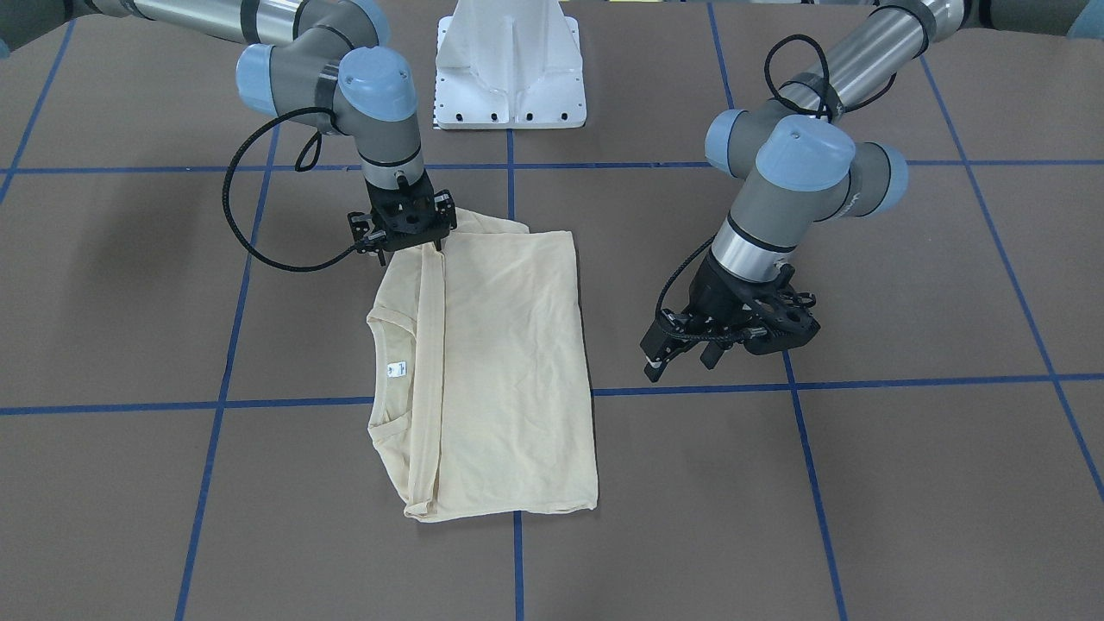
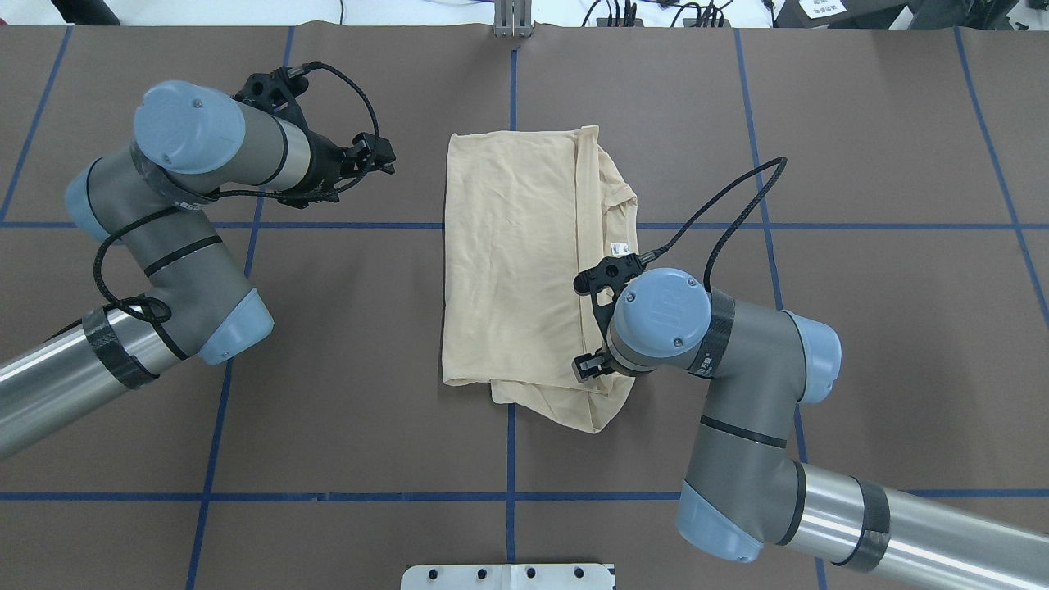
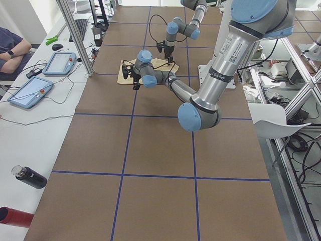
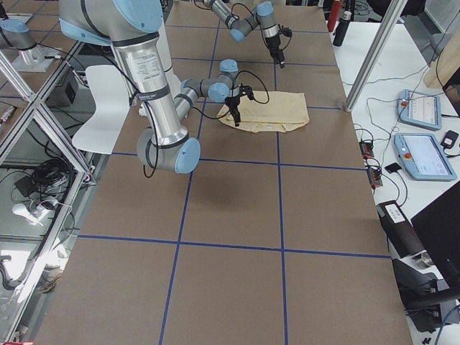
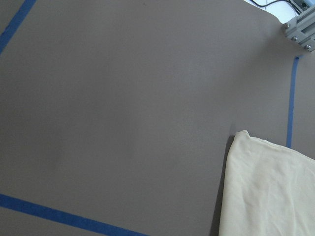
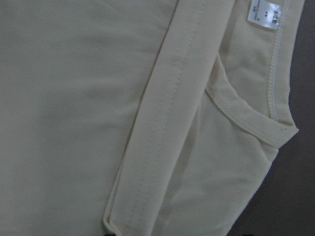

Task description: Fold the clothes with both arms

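A: Is there any writing to read?

B: Only the small white neck label [image 6: 266,14]. It sits inside the collar of the cream-yellow T-shirt [image 1: 509,362] and carries dark print, which is too blurred in the right wrist view to read with confidence.

A: Where is the shirt?

B: It lies flat on the brown table [image 1: 906,259], folded into a long rectangle across one of the crossings of blue tape lines [image 1: 707,390]. The neckline faces up on the robot's right side, and a stitched folded edge runs alongside it.

A: And the right tool?

B: The right tool [image 1: 412,248] points straight down at the shirt corner nearest the robot, touching or just above the cloth. Its jaws are apart, not pinching fabric. Its wrist camera shows only cloth, collar and label.

A: The left one?

B: The left tool [image 1: 683,362] hangs above bare table on the shirt's other side, well apart from it. It is tilted, its jaws are spread and it holds nothing.

A: Any containers?

B: There is a black bottle [image 3: 30,176] with a silver cap, standing upright on the white bench [image 3: 30,135] beside the table. Its contents cannot be seen.
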`<state>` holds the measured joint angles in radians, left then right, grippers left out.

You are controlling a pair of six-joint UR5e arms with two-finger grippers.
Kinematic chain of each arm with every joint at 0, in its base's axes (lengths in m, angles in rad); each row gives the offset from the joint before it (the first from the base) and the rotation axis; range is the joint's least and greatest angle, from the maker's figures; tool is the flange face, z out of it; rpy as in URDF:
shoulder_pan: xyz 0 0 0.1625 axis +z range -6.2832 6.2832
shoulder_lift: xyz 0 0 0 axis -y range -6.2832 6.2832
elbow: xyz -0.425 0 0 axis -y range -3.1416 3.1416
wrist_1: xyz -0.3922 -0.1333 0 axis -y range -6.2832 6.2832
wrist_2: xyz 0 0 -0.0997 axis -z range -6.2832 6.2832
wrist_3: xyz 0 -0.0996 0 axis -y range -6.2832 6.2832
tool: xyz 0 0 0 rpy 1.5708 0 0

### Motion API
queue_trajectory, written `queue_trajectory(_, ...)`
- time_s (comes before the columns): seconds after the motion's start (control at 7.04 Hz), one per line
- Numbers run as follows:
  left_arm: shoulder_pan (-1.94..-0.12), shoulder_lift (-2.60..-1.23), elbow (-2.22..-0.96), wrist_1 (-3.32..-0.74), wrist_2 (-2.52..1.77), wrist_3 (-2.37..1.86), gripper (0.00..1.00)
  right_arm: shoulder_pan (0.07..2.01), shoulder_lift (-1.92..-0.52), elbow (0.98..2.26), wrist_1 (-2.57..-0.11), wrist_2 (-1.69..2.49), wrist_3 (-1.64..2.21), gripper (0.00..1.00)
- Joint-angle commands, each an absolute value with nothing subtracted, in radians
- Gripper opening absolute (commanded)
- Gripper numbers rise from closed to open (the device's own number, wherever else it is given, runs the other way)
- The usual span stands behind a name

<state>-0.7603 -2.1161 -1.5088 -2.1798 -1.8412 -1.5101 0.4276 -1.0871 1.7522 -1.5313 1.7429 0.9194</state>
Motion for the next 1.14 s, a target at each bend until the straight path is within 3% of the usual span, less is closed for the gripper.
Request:
queue_trajectory(0.0, -0.759, -2.12, -1.509, -2.18, -1.841, -1.511, 0.99, 0.46, -1.161, 1.801, -1.531, 1.778, 0.914, 0.89)
queue_trajectory(0.28, -0.759, -2.12, -1.509, -2.18, -1.842, -1.511, 0.99, 0.462, -1.204, 1.87, -1.529, 1.778, 0.914, 0.9)
queue_trajectory(0.71, -0.759, -2.117, -1.509, -2.18, -1.841, -1.509, 0.99, 0.462, -1.062, 1.801, -1.513, 1.753, 0.916, 0.9)
queue_trajectory(0.85, -0.759, -2.117, -1.509, -2.18, -1.841, -1.511, 0.99, 0.462, -1.028, 1.764, -1.514, 1.753, 0.916, 0.84)
queue_trajectory(0.99, -0.759, -2.118, -1.509, -2.18, -1.841, -1.511, 0.99, 0.46, -1.019, 1.741, -1.511, 1.753, 0.919, 0.7)
